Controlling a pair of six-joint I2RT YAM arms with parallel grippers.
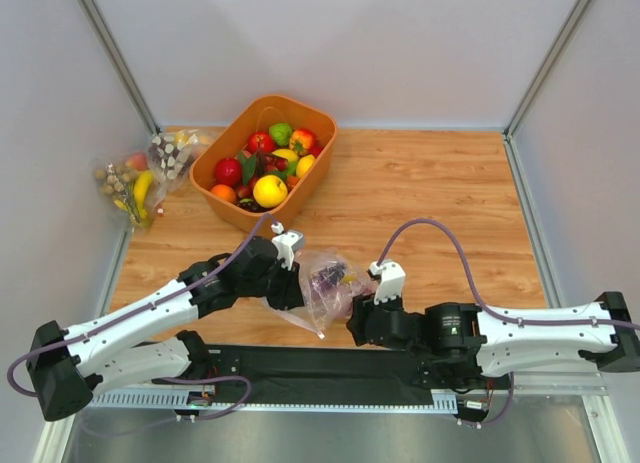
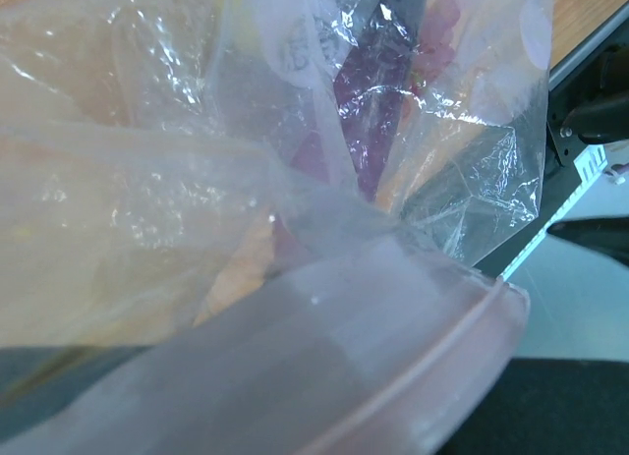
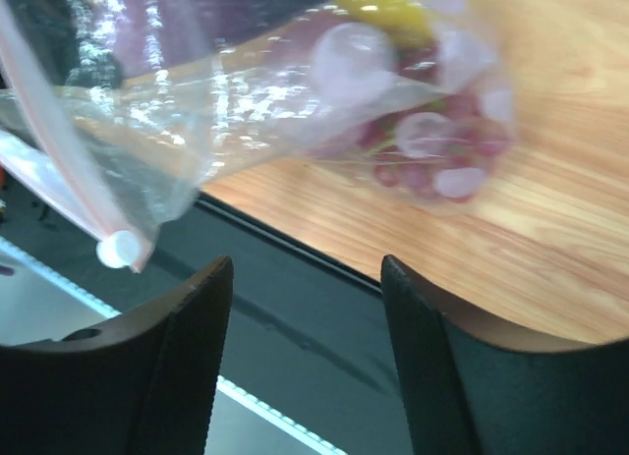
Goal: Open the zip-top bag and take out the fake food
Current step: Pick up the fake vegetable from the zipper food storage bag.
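The zip-top bag hangs crumpled just above the table's near edge, between my two grippers. Through it shows fake food: a purple piece, also seen in the left wrist view, plus yellow and reddish pieces. My left gripper is shut on the bag's left edge; plastic and the zip strip cover its fingers in the left wrist view. My right gripper is open and empty, just below and right of the bag. The zip strip's end hangs by its left finger.
An orange basket full of plastic fruit stands at the back left. Two other clear bags with a banana and nuts lie by the left wall. The black base strip runs along the near edge under the grippers.
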